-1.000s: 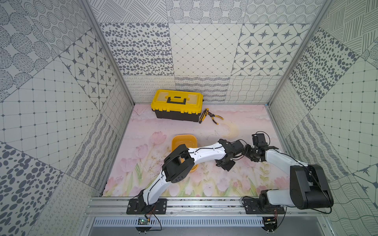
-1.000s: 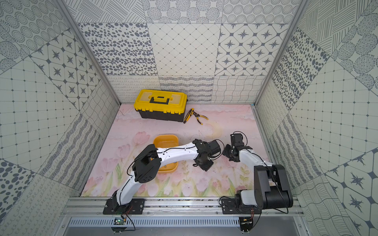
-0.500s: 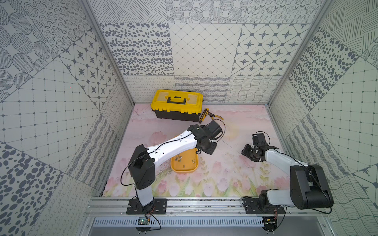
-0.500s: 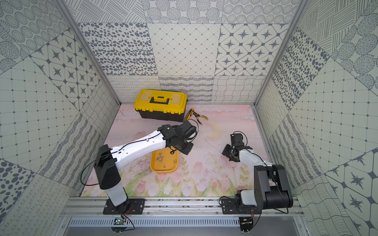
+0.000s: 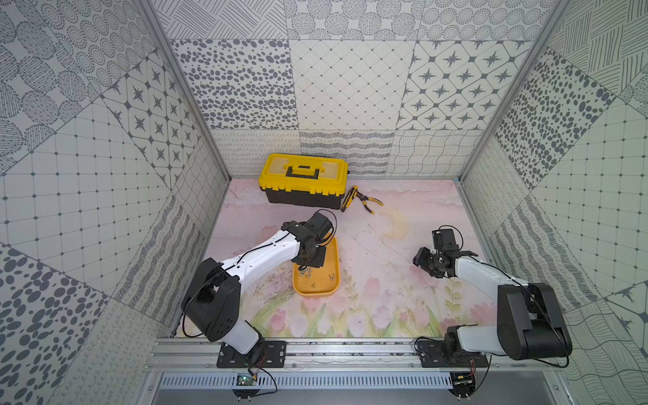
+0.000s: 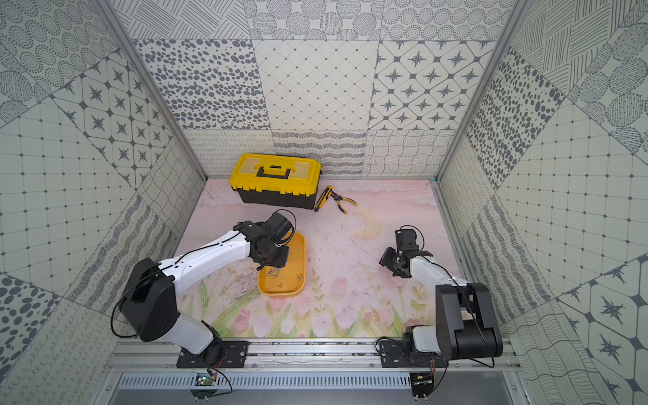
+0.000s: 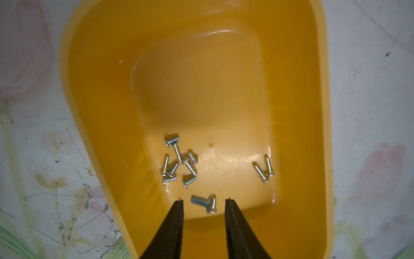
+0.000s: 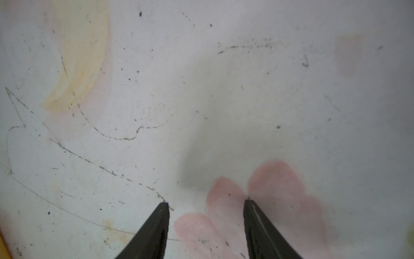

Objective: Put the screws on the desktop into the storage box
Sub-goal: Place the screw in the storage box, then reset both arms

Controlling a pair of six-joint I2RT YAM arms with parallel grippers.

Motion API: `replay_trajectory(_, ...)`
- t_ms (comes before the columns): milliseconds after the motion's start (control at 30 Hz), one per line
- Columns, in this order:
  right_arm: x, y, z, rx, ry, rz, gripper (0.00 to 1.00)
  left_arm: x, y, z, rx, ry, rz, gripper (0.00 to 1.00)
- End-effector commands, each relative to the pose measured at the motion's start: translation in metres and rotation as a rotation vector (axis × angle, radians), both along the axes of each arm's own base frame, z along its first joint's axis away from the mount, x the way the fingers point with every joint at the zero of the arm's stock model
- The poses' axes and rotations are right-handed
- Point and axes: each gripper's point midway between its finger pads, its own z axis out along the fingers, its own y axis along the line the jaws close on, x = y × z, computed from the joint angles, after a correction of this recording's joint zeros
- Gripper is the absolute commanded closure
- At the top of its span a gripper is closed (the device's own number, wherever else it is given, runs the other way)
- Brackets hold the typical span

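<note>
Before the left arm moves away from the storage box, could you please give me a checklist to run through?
1. Left gripper over the storage box, jaws apart: ok.
2. Screw at its tips touches neither finger: ok.
3. Other screws lie inside the box, none on its rim: ok.
4. Right gripper open and empty above the desktop: ok.
5. No screws left on the desktop: cannot tell, too small in the top views.

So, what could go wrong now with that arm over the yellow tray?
The left gripper hangs over the storage box with a screw between its open jaws; pulling away carelessly could flick that screw or nudge the shallow box. The right gripper, open over the desktop, has no screw in view and might close on nothing.
</note>
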Motion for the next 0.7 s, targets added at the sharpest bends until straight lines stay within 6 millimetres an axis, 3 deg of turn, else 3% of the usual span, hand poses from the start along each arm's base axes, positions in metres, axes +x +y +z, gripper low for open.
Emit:
replay_trajectory(0, 0.005, 0.000, 0.020, 0.006, -0.052, 0.006, 0.37, 0.029, 0.012, 0.021, -0.024, -0.170, 0.117, 0.38)
replay_trajectory(100, 0.020, 0.002, 0.068, 0.013, -0.187, 0.017, 0.27, 0.039, 0.030, 0.051, -0.006, -0.334, 0.175, 0.15)
replay_trajectory(233, 0.041, 0.000, 0.151, -0.026, -0.482, 0.048, 0.13, 0.042, 0.060, 0.093, 0.014, -0.542, 0.232, 0.11)
replay_trajectory(333, 0.050, -0.011, 0.178, -0.131, -0.651, 0.059, 0.07, 0.037, 0.094, 0.116, 0.051, -0.716, 0.324, 0.11)
replay_trajectory(400, 0.055, -0.015, 0.180, -0.196, -0.753, 0.074, 0.04, 0.031, 0.123, 0.121, 0.111, -0.833, 0.408, 0.10)
replay_trajectory(500, 0.056, -0.033, 0.156, -0.316, -0.802, 0.030, 0.04, 0.029, 0.149, 0.111, 0.158, -0.961, 0.435, 0.09)
replay_trajectory(633, 0.056, -0.044, 0.121, -0.456, -0.768, 0.067, 0.03, 0.031, 0.167, 0.068, 0.234, -1.014, 0.417, 0.09)
replay_trajectory(667, 0.057, -0.046, 0.111, -0.484, -0.750, 0.084, 0.03, 0.034, 0.178, 0.049, 0.255, -0.976, 0.429, 0.09)
